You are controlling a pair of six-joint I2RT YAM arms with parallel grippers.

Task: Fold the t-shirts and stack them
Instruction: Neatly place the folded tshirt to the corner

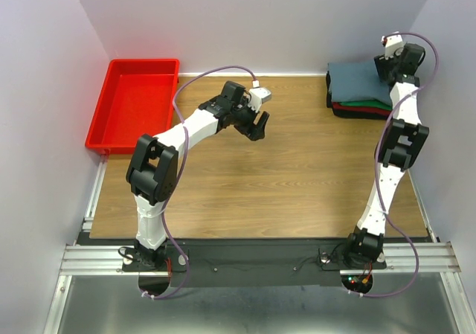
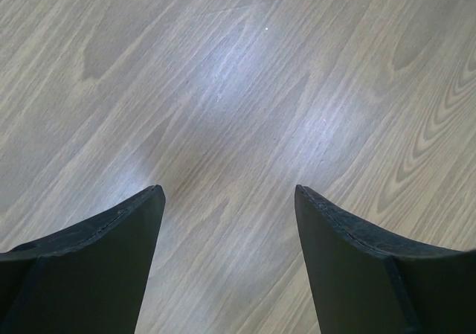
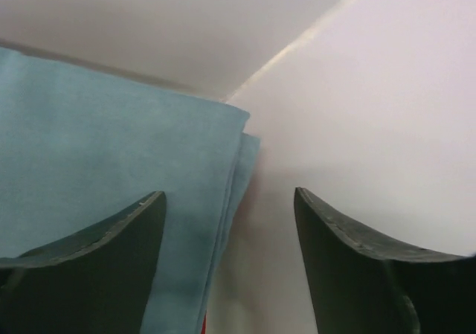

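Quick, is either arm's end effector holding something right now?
Left end effector: open, empty, over the table.
Right end effector: open, holding nothing, above the blue shirt corner.

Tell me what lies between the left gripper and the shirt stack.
Nothing: the top view shows only bare table between left gripper and shirt stack.

Table: wood-grain top, smooth, satin with soft glare patches. Tray, far left: red plastic, glossy. T-shirts, far right: soft matt cloth. Left gripper fingers: black, matt. Near rail: brushed metal
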